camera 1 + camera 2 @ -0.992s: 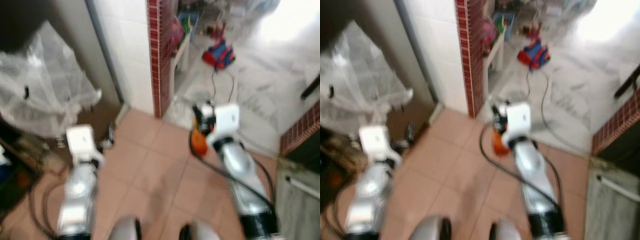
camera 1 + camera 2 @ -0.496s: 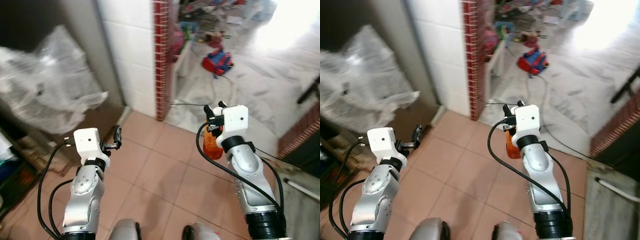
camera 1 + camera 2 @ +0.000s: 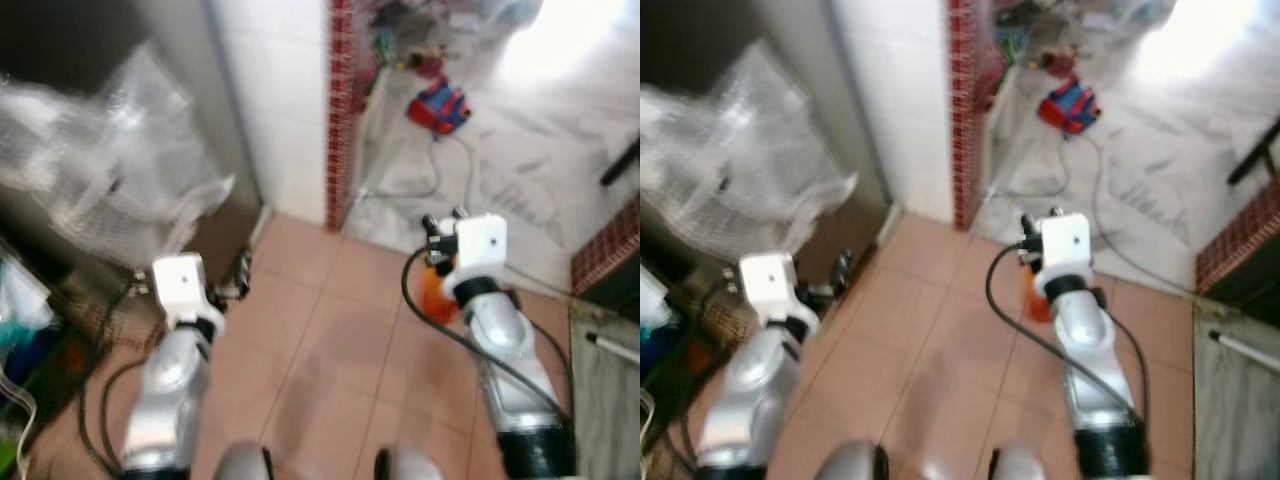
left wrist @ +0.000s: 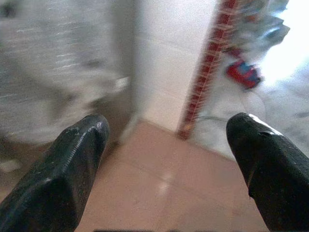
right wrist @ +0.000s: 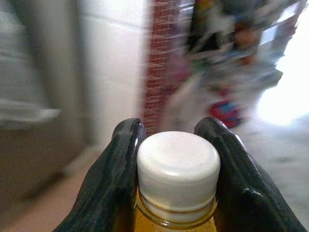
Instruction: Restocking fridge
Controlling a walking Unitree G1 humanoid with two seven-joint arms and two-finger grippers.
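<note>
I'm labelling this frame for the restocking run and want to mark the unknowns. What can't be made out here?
- Bottle: right wrist view shows the white cap and neck between the right gripper fingers; body cut off by the edge. In the eye views the wrist hides most of the orange body.
- Label: unreadable.
- Clutter beyond the brick edge: motion blur.
- Plastic wrap: its contents are hidden.
- Left gripper: open, holding nothing.

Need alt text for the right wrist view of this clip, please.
The right end effector grips a bottle of amber liquid by the neck, its two black fingers on either side of the white screw cap. Behind, blurred, are a white tiled wall and a red brick pillar.
</note>
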